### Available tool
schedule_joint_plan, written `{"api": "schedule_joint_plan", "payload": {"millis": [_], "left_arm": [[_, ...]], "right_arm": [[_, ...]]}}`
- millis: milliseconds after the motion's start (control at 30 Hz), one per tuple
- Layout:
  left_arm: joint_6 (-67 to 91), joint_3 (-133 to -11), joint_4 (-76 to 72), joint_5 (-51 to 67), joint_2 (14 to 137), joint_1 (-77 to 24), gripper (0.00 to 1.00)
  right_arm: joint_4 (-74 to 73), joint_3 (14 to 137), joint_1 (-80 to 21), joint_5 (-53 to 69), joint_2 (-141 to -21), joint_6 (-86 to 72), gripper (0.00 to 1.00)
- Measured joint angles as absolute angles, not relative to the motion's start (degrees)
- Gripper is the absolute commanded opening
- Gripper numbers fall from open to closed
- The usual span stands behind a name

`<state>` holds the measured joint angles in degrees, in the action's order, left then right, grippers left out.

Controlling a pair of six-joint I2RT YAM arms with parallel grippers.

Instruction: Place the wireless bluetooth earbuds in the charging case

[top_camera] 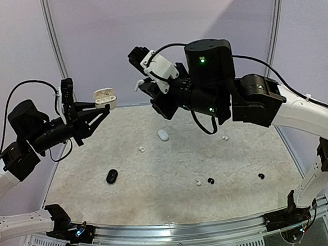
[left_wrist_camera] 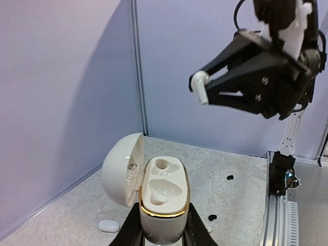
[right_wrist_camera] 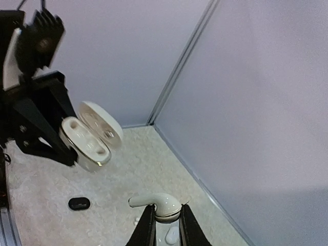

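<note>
Your L gripper (left_wrist_camera: 164,229), closed hard, clamps open white case (left_wrist_camera: 163,190), lid hinged back; R gripper (right_wrist_camera: 166,226), nearly closed, pinches white earbud (right_wrist_camera: 163,205). Both above table (top_camera: 157,180), well apart.

White cases (top_camera: 105,98) (top_camera: 162,135): two. Black case (top_camera: 112,176): one. White earbuds (top_camera: 136,84) (top_camera: 141,149) (top_camera: 225,137) (top_camera: 198,183): four. Black earbuds (top_camera: 211,180) (top_camera: 261,176): two.

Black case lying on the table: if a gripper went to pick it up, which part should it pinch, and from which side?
Probably across its narrow middle, coming straight down from above. The black case lies flat and closed on the table, a smooth oval longer than wide, so the short width is the easiest to span, and nothing lies close beside it.
</note>
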<state>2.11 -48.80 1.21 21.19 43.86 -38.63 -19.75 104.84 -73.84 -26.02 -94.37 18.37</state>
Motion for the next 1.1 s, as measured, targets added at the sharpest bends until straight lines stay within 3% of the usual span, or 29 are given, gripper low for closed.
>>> {"api": "schedule_joint_plan", "payload": {"millis": [500, 1100], "left_arm": [[-3.31, -48.80, -0.47, 21.10, 44.93, -44.10, 0.00], [-6.17, -46.87, -4.36, 20.10, 44.23, -44.62, 0.00]], "right_arm": [[-14.17, 115.13, -82.67, -28.34, -103.98, 42.59, 0.00], [-13.89, 115.46, -83.37, -34.22, -105.41, 49.04, 0.00]]}}
